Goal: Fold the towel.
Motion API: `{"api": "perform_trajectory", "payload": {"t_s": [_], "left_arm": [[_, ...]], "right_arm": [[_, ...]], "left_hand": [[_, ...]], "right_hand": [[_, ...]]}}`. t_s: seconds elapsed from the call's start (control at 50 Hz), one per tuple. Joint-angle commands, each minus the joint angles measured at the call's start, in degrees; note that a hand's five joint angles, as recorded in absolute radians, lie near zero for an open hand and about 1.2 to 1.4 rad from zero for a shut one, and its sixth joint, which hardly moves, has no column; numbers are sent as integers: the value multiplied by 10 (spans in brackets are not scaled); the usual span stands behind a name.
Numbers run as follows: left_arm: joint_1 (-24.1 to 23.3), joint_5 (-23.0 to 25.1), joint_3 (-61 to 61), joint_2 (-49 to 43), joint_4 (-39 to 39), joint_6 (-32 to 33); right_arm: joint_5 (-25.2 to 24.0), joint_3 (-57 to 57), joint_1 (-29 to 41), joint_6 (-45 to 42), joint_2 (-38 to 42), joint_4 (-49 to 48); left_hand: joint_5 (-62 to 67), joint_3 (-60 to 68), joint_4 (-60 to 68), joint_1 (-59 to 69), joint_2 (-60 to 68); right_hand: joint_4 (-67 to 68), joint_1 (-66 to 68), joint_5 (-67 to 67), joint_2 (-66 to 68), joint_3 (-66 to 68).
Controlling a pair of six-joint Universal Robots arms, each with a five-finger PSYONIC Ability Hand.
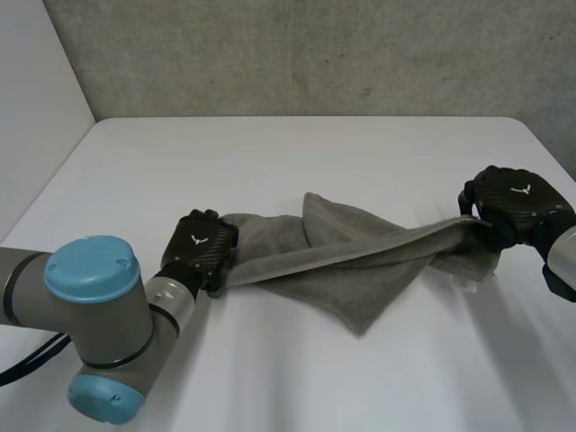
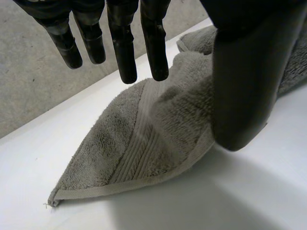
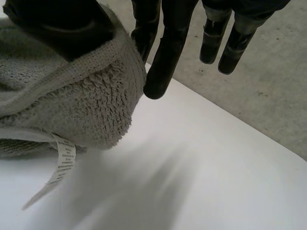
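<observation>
Head view first: the towel (image 1: 360, 279) is strung out across the white table (image 1: 270, 153) between my two hands, left hand (image 1: 202, 245) on one end, right hand (image 1: 513, 202) on the other, one long edge pulled into a taut line and the rest sagging in a loose triangle below it. Left wrist view: my fingers (image 2: 123, 52) hang straight and slightly apart above the cloth, my thumb (image 2: 242, 96) over the bunched end. It doesn't look like a pinch, though any contact itself is hidden. A free corner lies flat past my fingertips. Right wrist view: thumb and one finger (image 3: 163, 62) clamp the thick hem, the others spread clear, and a care label (image 3: 61, 165) dangles beneath. I'd call this the spreading step, before any fold. Next I need to lay it flat and square.
</observation>
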Motion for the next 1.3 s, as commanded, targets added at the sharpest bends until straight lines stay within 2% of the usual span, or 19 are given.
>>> {"api": "perform_trajectory", "payload": {"t_s": [0.02,0.16,0.34,0.38,0.4,0.44,0.58,0.66,0.7,0.86,0.96,1.08,1.18,1.2,1.22,1.24,1.26,1.28,1.3], "left_arm": [[1,-4,17,-27,21,3],[-1,-30,54,-62,21,23],[-3,-28,63,-71,16,25],[-3,-27,66,-73,17,26],[-3,-27,66,-73,17,26],[-3,-27,75,-78,16,25],[7,-27,80,-61,13,22],[19,-26,65,1,11,20],[32,-25,44,64,9,20],[40,-14,9,176,-7,21],[54,9,0,172,-15,24],[57,14,-3,98,-38,26],[57,13,-2,71,-46,26],[57,13,-2,66,-47,27],[57,13,-2,66,-47,27],[57,13,-2,60,-47,31],[57,13,-2,60,-47,31],[57,10,-2,55,-47,39],[57,9,-2,51,-46,50]], "right_arm": [[-8,-4,-16,1,0,1],[-8,-5,-16,1,0,2],[-8,-5,-16,1,1,1],[-8,-5,-15,1,2,2],[-8,-5,-15,0,3,2],[-8,-5,-15,1,4,1],[-8,-7,-21,1,0,5],[-11,-11,-18,2,-12,25],[-24,-13,-17,2,-29,46],[-44,-14,-18,19,-42,47],[-47,-9,-16,24,-34,45],[-46,-4,-15,20,19,27],[-46,-4,-14,18,45,24],[-46,-4,-14,18,45,24],[-45,-4,-14,17,51,23],[-45,-5,-12,17,58,22],[-45,-5,-12,17,58,22],[-45,-6,-7,16,63,21],[-45,-6,-6,16,63,21]], "left_hand": [[8,-30,-34,-19,-17],[13,-30,-34,-14,-12],[63,-30,-34,37,39],[175,-30,-34,149,151],[176,-30,-34,149,152],[512,-30,-34,486,488],[514,-30,-34,487,489],[514,-30,-34,487,489],[514,-30,-34,487,489],[514,-30,-34,487,489],[514,-30,-34,487,489],[514,-30,-34,487,489],[514,-30,-34,487,489],[452,-30,-34,426,428],[452,-30,-34,425,427],[302,-30,-34,275,278],[300,-30,-34,274,276],[214,-30,-34,187,189],[186,-30,-34,160,162]], "right_hand": [[-44,41,26,34,-25],[-44,41,26,34,-25],[-44,41,26,34,-25],[-44,41,26,34,-25],[-44,41,26,34,-25],[-44,41,26,34,-25],[-44,41,26,34,-25],[-44,41,26,34,-25],[-44,41,26,34,-25],[-44,41,26,34,-25],[-44,41,26,34,-25],[-44,41,26,34,-25],[-44,41,26,34,-25],[-44,41,26,34,-25],[-44,41,26,34,-25],[-44,41,26,34,-25],[-44,41,26,34,-25],[-44,41,26,34,-25],[-44,41,26,34,-25]]}}
